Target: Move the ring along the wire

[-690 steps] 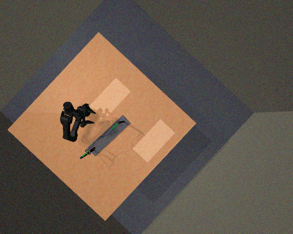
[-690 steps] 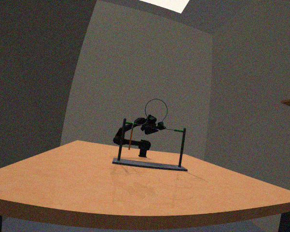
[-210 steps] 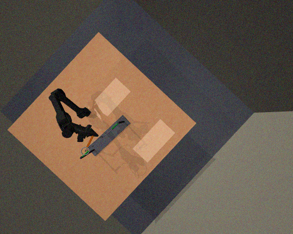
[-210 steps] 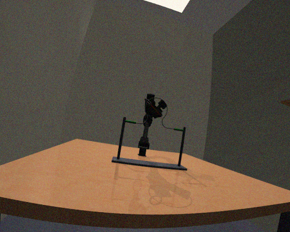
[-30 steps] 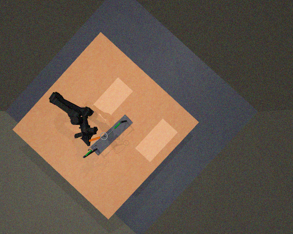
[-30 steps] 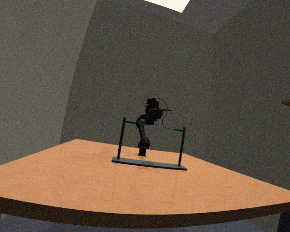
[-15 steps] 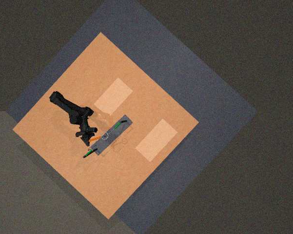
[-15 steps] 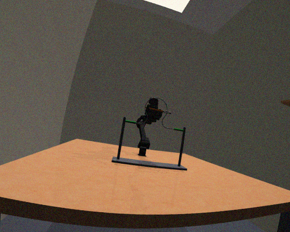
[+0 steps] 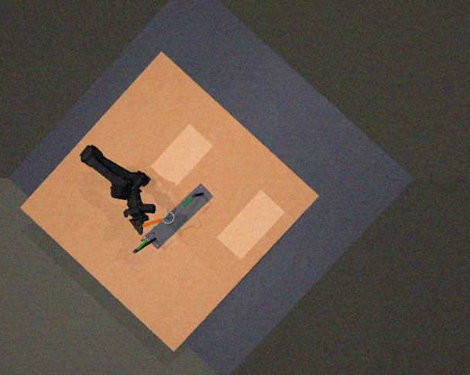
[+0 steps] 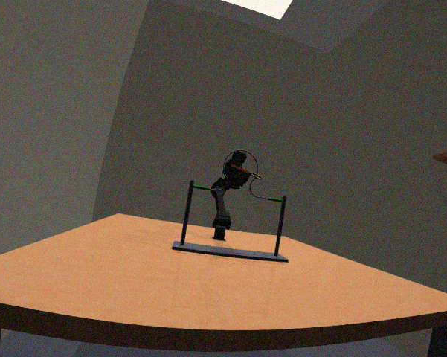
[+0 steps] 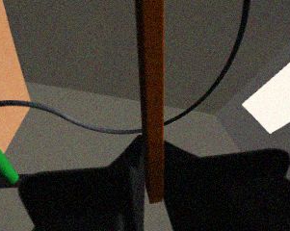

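Observation:
The gripper (image 9: pixel 140 230) (image 11: pixel 153 146) is shut on the orange handle (image 9: pixel 152 223) (image 10: pixel 240 168) (image 11: pixel 153 72) near its end. The small ring (image 9: pixel 162 217) (image 10: pixel 260 177) at the handle's other end lies nearly flat, at the right side of the wire's big loop in the exterior view. The grey wire (image 10: pixel 240 150) (image 11: pixel 207 93) seems to pass through it; any contact is too small to tell. The ring is out of the wrist view. Green parts are the left one (image 9: pixel 141 245) (image 10: pixel 201 187) and the right one (image 9: pixel 188 201) (image 10: pixel 276 199), as the exterior view shows them.
The left post (image 10: pixel 187 213) and right post (image 10: pixel 280 226) stand on a grey base plate (image 9: pixel 168 230) (image 10: pixel 230 251). The wire's loop rises above both posts, in front of the arm in the exterior view. The wooden table (image 9: pixel 105 262) (image 10: pixel 216 291) carries the plate and arm.

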